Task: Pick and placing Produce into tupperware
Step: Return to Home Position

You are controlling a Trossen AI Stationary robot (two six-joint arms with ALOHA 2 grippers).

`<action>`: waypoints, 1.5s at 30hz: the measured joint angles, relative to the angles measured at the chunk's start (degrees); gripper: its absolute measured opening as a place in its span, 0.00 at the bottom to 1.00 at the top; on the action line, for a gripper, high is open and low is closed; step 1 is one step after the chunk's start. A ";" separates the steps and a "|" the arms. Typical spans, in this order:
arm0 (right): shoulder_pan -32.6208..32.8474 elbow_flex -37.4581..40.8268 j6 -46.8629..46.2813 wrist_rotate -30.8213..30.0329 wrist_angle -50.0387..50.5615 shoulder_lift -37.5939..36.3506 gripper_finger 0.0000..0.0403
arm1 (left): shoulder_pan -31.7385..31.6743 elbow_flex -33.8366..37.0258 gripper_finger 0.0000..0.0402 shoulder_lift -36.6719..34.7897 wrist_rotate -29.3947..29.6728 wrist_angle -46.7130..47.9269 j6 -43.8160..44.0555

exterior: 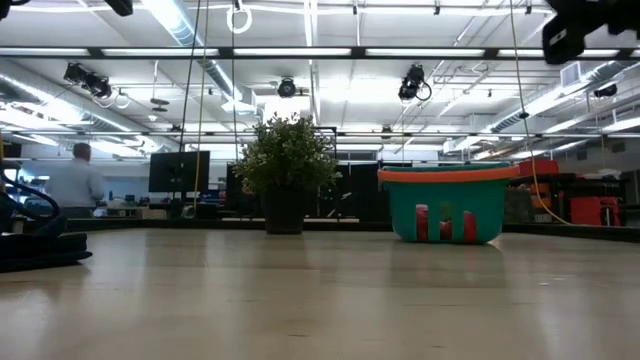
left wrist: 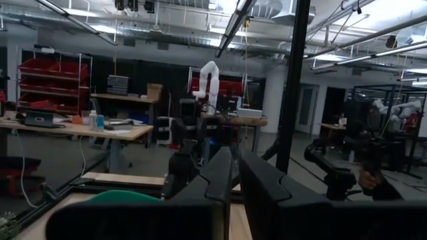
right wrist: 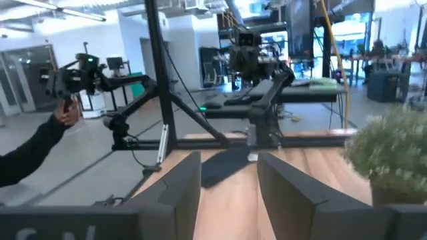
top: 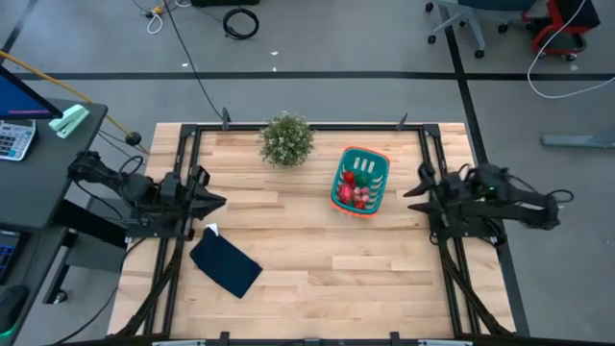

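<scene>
Both my grippers hang clear of the work. My left gripper sits at the table's left edge, its flat dark fingers drawn to a thin slit with nothing between them. My right gripper sits at the right edge, its fingers parted by a plain gap and holding nothing either.

The produce, small glossy red and pink pieces with one green, lies heaped in the basket. That basket is a teal rounded-rectangular plastic tub with slotted walls and an orange-red rim. It stands upright on the right half of the pale wooden plank table, near my right gripper. A bushy potted plant stands to the basket's left by the far edge. A flat navy cloth lies near my left gripper.
</scene>
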State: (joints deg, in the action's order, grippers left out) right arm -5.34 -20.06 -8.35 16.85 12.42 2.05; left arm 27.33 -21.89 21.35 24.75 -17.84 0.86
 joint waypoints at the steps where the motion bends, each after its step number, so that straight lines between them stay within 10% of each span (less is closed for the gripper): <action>1: 0.00 2.00 -0.67 -0.11 -2.23 0.03 0.39 | 0.00 0.00 0.08 0.03 0.00 0.01 -0.03; 13: 0.00 19.33 -5.13 -2.11 -29.78 0.03 0.39 | 0.00 0.00 0.08 -0.03 0.00 -0.60 -0.70; 32: 0.00 19.44 -0.87 -9.80 -28.40 0.12 0.39 | -0.15 -0.02 0.07 3.54 -0.03 2.16 0.47; 45: 0.00 18.65 -0.89 -9.77 -28.27 0.16 0.39 | -10.26 -0.02 0.10 17.04 -5.01 -12.21 -3.47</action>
State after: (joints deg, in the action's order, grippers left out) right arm -5.34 -1.41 -9.23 7.08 -15.85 2.22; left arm 17.07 -21.91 38.39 19.74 -30.04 -2.60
